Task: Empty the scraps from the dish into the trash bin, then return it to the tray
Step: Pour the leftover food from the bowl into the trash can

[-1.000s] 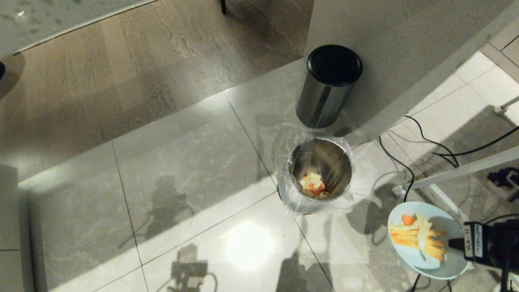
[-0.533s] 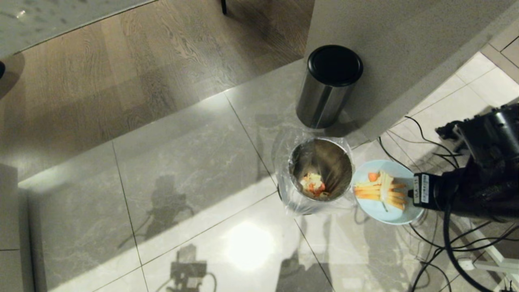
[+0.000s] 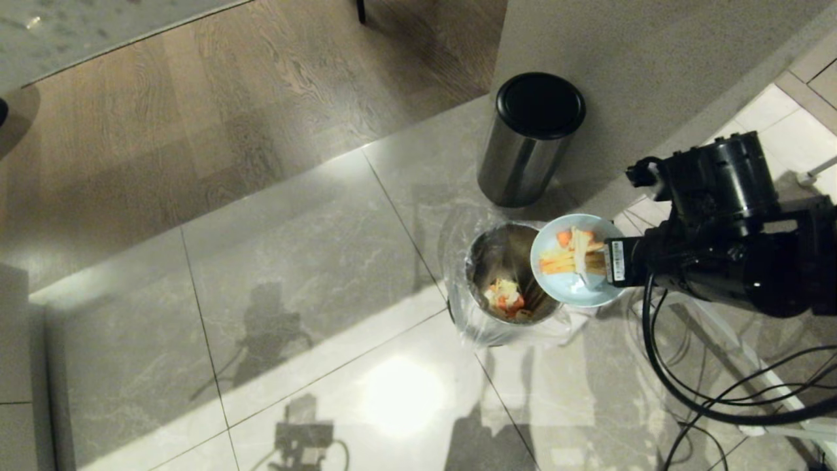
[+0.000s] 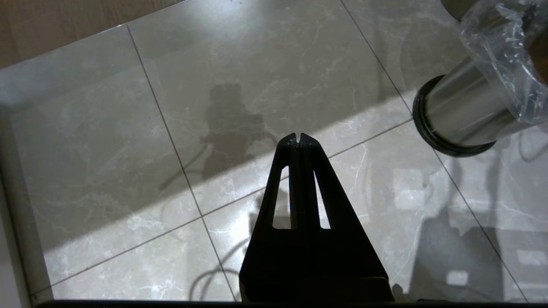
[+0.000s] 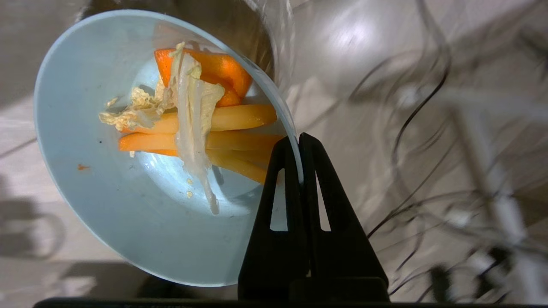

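My right gripper is shut on the rim of the light-blue dish, which hangs tilted over the right edge of the open trash bin. The scraps, yellow sticks and orange carrot pieces, still lie in the dish, bunched near the gripped rim. More scraps lie at the bin's bottom. My left gripper is shut and empty, held over the floor tiles left of the bin. The tray is out of view.
A black-lidded steel bin stands just behind the open bin, against a grey cabinet wall. Black cables run over the floor at the right under my right arm. Tiled floor spreads to the left, wood floor beyond.
My right arm has carried the dish from the lower right up and left, from beside the bin to over its right edge, tipping it toward the bin. The left arm has not moved.
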{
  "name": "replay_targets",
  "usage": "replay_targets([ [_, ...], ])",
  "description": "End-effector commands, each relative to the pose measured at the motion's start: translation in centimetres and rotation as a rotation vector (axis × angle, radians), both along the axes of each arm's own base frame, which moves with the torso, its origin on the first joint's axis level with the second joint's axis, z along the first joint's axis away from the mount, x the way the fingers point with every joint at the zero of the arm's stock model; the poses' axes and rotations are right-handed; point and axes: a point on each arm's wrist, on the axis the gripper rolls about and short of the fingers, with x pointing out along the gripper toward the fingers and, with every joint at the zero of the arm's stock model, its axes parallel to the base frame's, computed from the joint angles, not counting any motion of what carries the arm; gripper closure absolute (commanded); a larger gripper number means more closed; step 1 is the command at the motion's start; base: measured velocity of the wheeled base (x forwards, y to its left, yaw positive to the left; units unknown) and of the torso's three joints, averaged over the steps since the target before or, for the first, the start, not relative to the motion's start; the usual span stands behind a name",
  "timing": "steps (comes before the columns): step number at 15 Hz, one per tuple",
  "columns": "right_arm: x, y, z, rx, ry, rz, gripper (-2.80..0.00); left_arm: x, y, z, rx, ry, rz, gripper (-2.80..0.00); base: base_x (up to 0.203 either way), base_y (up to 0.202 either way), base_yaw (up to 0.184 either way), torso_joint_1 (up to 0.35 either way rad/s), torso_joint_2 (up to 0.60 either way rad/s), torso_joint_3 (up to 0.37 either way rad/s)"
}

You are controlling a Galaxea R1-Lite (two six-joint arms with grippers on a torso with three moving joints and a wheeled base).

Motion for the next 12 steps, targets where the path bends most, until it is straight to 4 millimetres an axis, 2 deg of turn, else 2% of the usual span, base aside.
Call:
replay_targets([
  [1, 1.2, 0.8, -0.3, -0.139, -0.072, 0.066, 0.0, 0.0, 0.0, 0.0, -0.001, 0.001, 0.001, 0.0, 0.0, 0.0, 0.0, 0.0, 0.0, 0.0],
  [7, 4.6, 3.3, 0.4, -0.628, -0.372, 0.225, 0.0, 0.0, 0.0, 0.0, -0.001, 0.0, 0.0, 0.0, 0.0, 0.0, 0.0, 0.0, 0.0, 0.0],
  [12, 4.4, 4.9, -1.1, -0.831, -0.466, 0.29, 0.0, 0.0, 0.0, 0.0, -0.001, 0.001, 0.0, 0.0, 0.0, 0.0, 0.0, 0.0, 0.0, 0.0],
])
